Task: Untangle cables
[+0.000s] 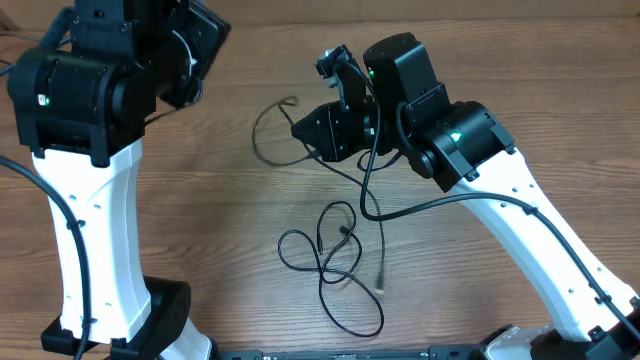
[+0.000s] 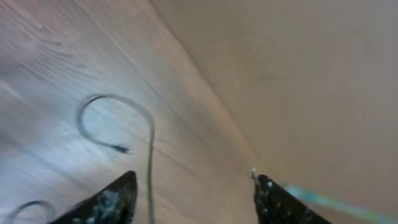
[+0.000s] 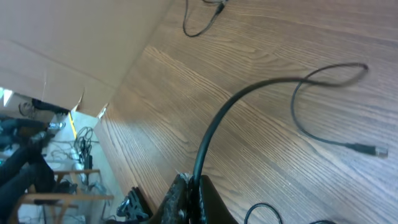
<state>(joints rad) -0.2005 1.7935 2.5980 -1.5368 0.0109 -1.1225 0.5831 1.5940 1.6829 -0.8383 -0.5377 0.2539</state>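
A tangle of thin black cables (image 1: 330, 255) lies in loose loops at the table's middle front, with a silvery-tipped end (image 1: 381, 286) at its right. Another thin cable (image 1: 258, 135) curves left of my right gripper (image 1: 297, 127). In the right wrist view that gripper (image 3: 194, 182) is shut on this cable (image 3: 249, 93), which arcs up from the jaws and ends in a small plug (image 3: 378, 150). My left gripper (image 2: 194, 179) is open, blurred, with a cable strand (image 2: 151, 168) passing near its left finger (image 2: 118, 196), not pinched. In the overhead view the left gripper is hidden under its arm.
The right arm's thick black wire (image 1: 366, 190) hangs over the table beside the tangle. The left arm's white column (image 1: 100, 240) stands at the left. A cardboard wall (image 3: 68, 43) and floor clutter (image 3: 56, 149) lie beyond the table edge.
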